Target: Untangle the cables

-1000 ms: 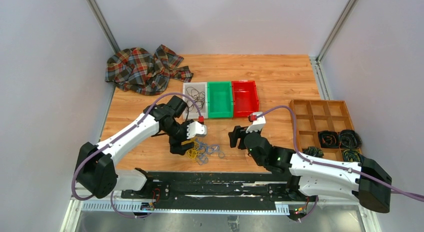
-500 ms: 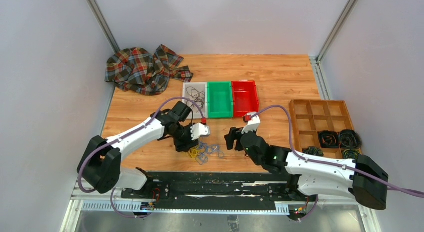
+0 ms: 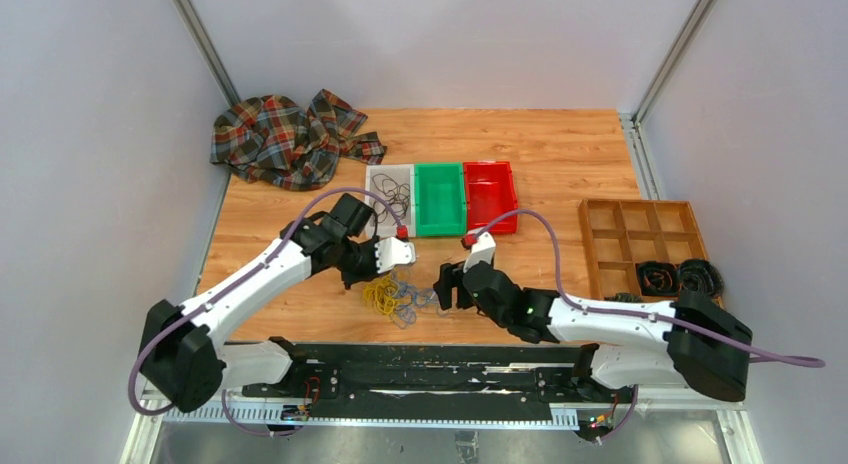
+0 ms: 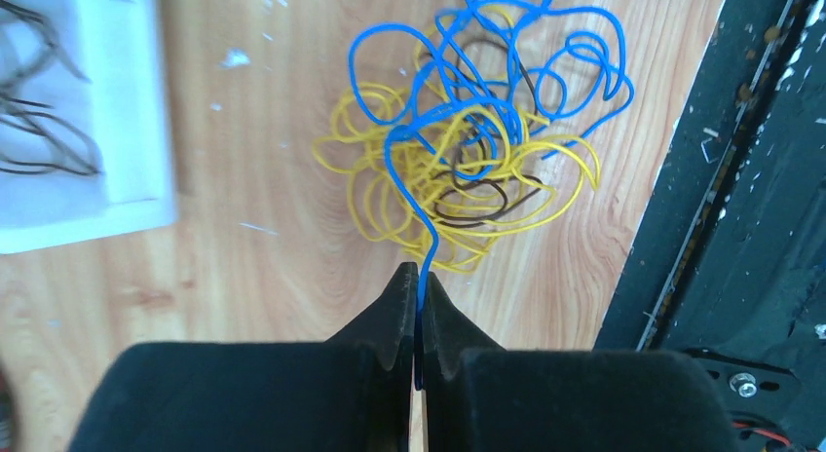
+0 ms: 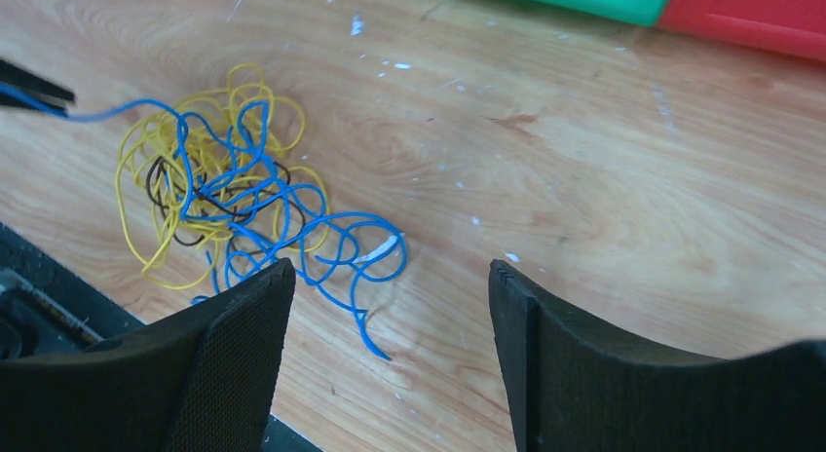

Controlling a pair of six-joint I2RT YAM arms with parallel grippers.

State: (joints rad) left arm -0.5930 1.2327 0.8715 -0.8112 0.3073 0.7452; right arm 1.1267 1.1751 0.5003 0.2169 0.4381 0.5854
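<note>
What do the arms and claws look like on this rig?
The left arm and right arm have white shells, black joints and a purple hose ending at a red tip. The left claw and right claw have black fingers.

The top camera sits high behind my 2 arm bases and looks down and forward over the whole table (image 3: 560, 144). My left wrist camera looks along my left gripper (image 4: 417, 277), close above the cables (image 4: 468, 169). My right wrist camera looks out past my right gripper (image 5: 390, 272), low and near the wood. All 3 views share that tangle.
</note>
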